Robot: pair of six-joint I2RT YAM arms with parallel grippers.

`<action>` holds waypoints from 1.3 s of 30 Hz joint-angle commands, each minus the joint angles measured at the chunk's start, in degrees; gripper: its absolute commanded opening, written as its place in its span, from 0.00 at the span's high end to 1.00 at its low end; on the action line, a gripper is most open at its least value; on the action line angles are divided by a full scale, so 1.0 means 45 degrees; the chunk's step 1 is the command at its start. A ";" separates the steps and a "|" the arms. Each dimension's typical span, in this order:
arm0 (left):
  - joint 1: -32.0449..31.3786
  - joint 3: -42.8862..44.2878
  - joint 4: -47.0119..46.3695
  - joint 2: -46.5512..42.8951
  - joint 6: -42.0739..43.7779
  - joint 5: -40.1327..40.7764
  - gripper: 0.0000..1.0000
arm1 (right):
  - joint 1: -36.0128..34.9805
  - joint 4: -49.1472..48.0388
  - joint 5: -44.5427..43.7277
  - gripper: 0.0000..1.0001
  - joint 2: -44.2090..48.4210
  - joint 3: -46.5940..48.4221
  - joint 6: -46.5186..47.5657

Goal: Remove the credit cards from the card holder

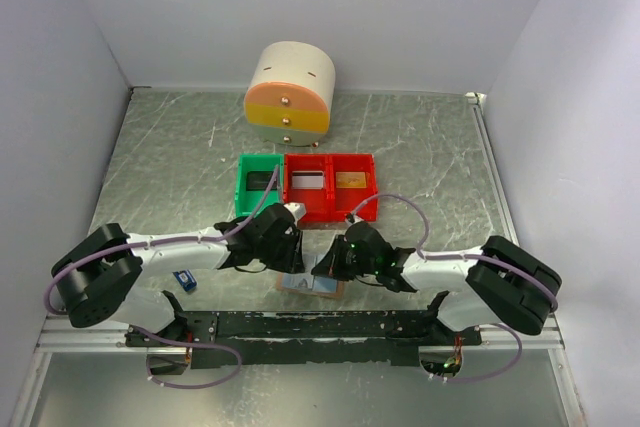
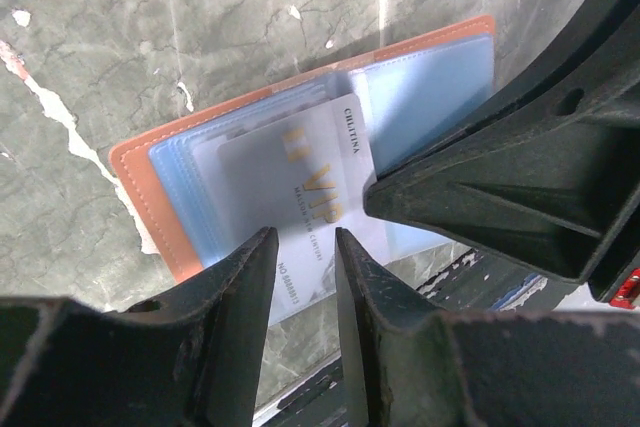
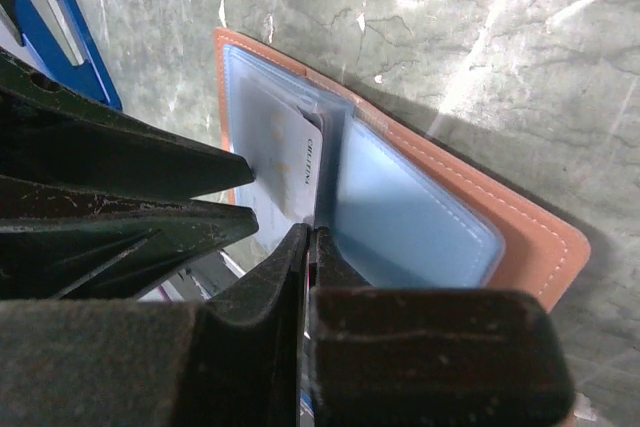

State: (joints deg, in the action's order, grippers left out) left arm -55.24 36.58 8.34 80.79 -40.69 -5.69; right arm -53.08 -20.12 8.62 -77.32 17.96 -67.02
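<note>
Tan holder point(image 2: 140, 187) is lying open, right jaws shut at its fold, left jaws narrowly parted over a protruding card point(image 2: 290, 187); weak pinning risks the holder dragging along.

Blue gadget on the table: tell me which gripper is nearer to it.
Left. The left gripper hangs over the card holder's card-filled half, on the blue gadget's side. The right gripper sits at the card holder's middle fold, farther from it.
</note>
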 commanded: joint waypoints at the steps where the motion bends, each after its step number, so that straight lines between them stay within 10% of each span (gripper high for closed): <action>1: -0.0048 0.0035 0.0970 0.0254 0.0331 0.0709 0.58 | 0.0287 0.0351 0.0400 1.00 0.0436 -0.0184 0.0227; 26: -0.0048 0.0153 0.0927 0.0384 0.0566 0.0385 0.63 | 0.0531 -0.1054 0.0021 0.88 -0.0509 -0.0636 -0.0588; 39: -0.0048 0.0129 0.0874 0.0473 0.0550 0.0290 0.65 | 0.0699 -0.0453 -0.0314 1.00 0.1115 -0.1606 -0.0553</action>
State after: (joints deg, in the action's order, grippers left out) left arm -55.22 37.12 9.30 81.49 -39.38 -5.10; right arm -50.70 -24.80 9.10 -74.85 12.93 -69.28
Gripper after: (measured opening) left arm 0.358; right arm 0.010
